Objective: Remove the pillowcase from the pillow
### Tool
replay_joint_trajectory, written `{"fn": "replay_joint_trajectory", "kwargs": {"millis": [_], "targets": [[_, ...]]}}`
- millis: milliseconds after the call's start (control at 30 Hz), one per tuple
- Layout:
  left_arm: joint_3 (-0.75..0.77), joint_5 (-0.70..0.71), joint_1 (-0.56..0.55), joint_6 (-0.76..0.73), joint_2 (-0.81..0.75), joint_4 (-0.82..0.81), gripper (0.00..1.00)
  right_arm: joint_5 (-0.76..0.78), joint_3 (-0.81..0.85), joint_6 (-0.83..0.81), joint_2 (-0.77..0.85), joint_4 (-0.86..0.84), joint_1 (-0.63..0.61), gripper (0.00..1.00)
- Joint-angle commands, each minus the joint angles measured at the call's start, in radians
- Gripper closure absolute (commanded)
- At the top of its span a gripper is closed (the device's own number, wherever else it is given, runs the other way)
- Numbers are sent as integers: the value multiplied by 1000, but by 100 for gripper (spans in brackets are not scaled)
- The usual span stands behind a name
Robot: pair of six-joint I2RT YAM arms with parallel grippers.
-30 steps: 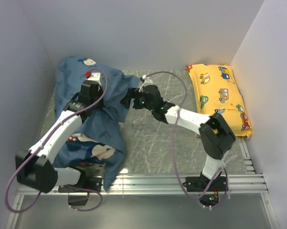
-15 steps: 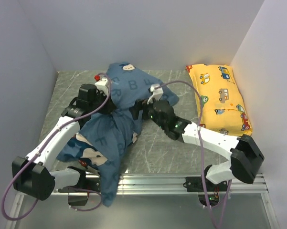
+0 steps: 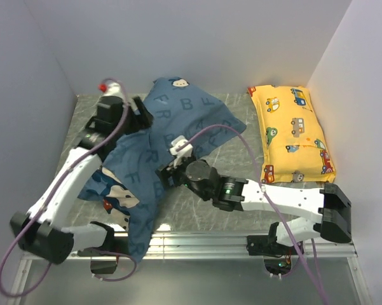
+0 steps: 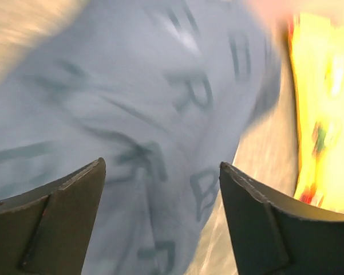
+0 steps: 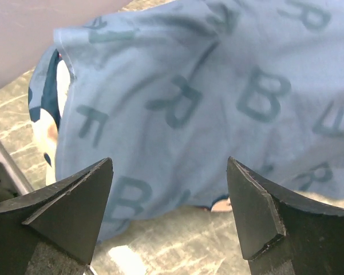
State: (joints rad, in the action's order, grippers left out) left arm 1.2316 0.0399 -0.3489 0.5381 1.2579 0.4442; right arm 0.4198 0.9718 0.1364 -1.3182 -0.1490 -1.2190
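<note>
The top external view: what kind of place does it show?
Probably a robot test cell, not a home: plain white walls enclose a grey marbled table, and a left arm and a right arm are mounted at a metal rail on its near edge.

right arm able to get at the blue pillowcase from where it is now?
Probably yes. The right gripper is open and faces the pillowcase, whose fabric fills the wrist view just ahead of it; nothing shows in between.

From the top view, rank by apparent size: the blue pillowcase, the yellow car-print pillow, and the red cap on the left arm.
1. blue pillowcase, the largest by far
2. yellow car-print pillow
3. red cap, tiny beside both
</note>
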Motion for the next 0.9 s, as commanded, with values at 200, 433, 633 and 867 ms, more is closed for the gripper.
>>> {"fn": "replay_joint_trajectory", "kwargs": {"millis": [200, 433, 633, 867], "targets": [[91, 575, 21, 466, -331, 494, 7, 214, 373, -262, -307, 69, -128, 11], [-72, 560, 34, 571, -525, 603, 1, 277, 594, -346, -552, 109, -136, 5], [-96, 531, 37, 563, -557, 634, 1, 229, 656, -336, -636, 163, -139, 4], [-83, 411, 51, 487, -505, 581, 1, 204, 585, -314, -613, 151, -134, 18]]}}
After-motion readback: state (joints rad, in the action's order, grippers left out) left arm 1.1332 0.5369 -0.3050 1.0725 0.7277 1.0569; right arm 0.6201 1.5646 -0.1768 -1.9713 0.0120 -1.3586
